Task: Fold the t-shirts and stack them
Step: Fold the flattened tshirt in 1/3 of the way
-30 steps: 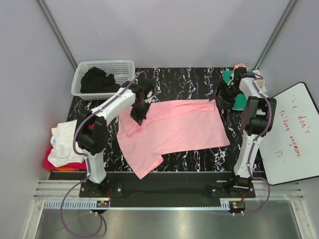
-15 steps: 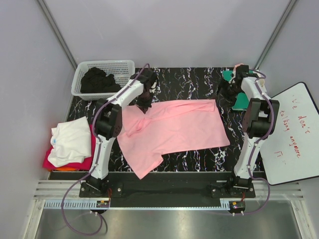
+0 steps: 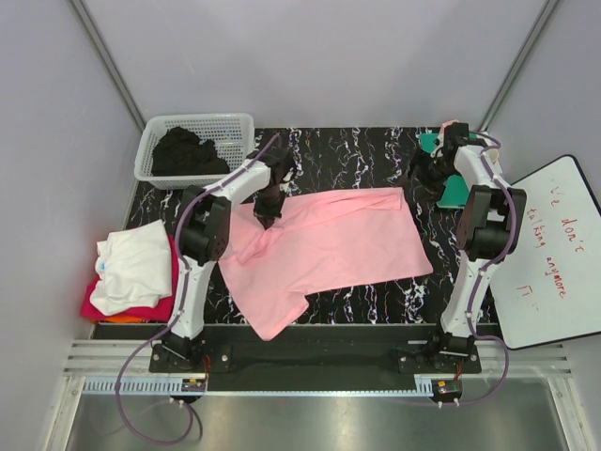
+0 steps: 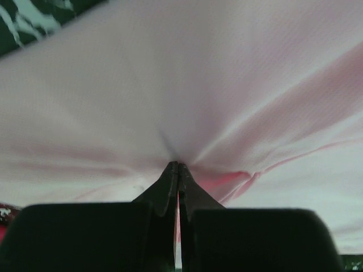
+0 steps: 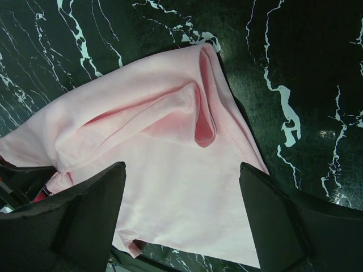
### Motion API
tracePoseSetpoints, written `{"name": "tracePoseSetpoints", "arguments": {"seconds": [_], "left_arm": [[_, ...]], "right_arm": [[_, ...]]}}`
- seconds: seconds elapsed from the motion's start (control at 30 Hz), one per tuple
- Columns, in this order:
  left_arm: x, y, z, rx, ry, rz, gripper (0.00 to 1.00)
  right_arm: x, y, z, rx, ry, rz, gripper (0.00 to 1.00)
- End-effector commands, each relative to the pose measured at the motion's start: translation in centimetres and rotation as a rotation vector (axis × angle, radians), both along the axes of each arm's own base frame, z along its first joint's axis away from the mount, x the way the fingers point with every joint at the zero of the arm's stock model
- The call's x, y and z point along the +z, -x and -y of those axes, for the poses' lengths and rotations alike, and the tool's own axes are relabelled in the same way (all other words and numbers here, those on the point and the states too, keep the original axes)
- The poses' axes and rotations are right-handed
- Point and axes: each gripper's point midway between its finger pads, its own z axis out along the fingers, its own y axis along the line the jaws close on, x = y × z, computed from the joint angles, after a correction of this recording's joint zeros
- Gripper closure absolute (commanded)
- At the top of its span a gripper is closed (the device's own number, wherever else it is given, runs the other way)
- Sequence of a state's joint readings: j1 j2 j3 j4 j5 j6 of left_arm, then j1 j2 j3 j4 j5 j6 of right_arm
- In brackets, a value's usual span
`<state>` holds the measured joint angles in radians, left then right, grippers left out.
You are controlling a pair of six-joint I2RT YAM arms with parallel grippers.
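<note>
A pink t-shirt (image 3: 329, 244) lies spread across the black marbled table (image 3: 357, 155), one corner reaching the near edge. My left gripper (image 3: 268, 202) is shut on the shirt's far-left part; in the left wrist view the fingertips (image 4: 177, 168) pinch pink cloth (image 4: 198, 85). My right gripper (image 3: 423, 174) is open and empty just above the shirt's far-right corner (image 5: 193, 107), its fingers (image 5: 91, 209) spread wide over the cloth. A stack of folded shirts (image 3: 131, 272), white on top of red, sits at the left edge.
A white basket (image 3: 192, 146) holding dark clothes stands at the back left. A green object (image 3: 441, 150) lies at the back right. A whiteboard (image 3: 554, 249) with red writing leans at the right.
My left gripper has come down closer to the table at the shirt's left part. The right gripper has barely moved.
</note>
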<state>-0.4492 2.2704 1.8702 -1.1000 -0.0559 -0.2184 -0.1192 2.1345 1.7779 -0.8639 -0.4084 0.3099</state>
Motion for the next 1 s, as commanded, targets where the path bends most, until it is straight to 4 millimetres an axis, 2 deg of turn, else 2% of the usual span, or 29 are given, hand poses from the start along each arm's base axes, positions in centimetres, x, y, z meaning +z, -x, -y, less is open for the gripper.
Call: {"name": "tracePoseSetpoints", "arguments": {"seconds": [0.0,0.07,0.27,0.43,0.53,0.6,0.73,0.83,0.9,0.93,0.97], "left_arm": [[3.3,1.7,0.1,-0.009,0.035,0.047,1.0],[4.0,2.8,0.0,-0.018,0.03,0.052,1.0],[5.6,5.3,0.4,-0.047,0.048,0.054,1.0],[5.0,8.4,1.3,-0.095,0.081,-0.011,1.0],[4.5,9.4,1.7,-0.099,0.094,-0.04,1.0],[4.8,9.3,1.8,-0.088,0.103,-0.02,1.0],[7.0,8.7,1.6,-0.067,0.109,0.055,1.0],[7.7,9.7,1.2,-0.044,0.117,0.044,1.0],[7.7,11.2,0.8,-0.022,0.125,0.011,0.99],[8.6,11.8,0.6,-0.016,0.14,0.026,0.92],[8.8,12.4,0.4,-0.009,0.148,0.02,0.82]], "right_arm": [[2.1,-0.9,-0.1,0.016,-0.014,0.064,0.06],[1.8,-1.0,-0.2,0.019,-0.023,0.059,0.0],[2.0,-1.8,-0.5,0.024,-0.045,0.071,0.0],[1.6,-1.0,-0.3,0.016,-0.032,0.049,0.0],[1.2,-0.3,-0.2,0.015,-0.026,0.034,0.0],[1.0,0.0,-0.1,0.013,-0.021,0.025,0.0],[1.6,0.9,0.4,0.001,0.008,0.03,0.0],[1.2,2.6,0.9,-0.016,0.021,-0.006,0.0],[0.3,4.6,1.1,-0.022,0.019,-0.061,0.0],[0.9,5.3,1.4,-0.023,0.027,-0.061,0.0],[0.4,6.7,1.6,-0.026,0.032,-0.093,0.0]]}}
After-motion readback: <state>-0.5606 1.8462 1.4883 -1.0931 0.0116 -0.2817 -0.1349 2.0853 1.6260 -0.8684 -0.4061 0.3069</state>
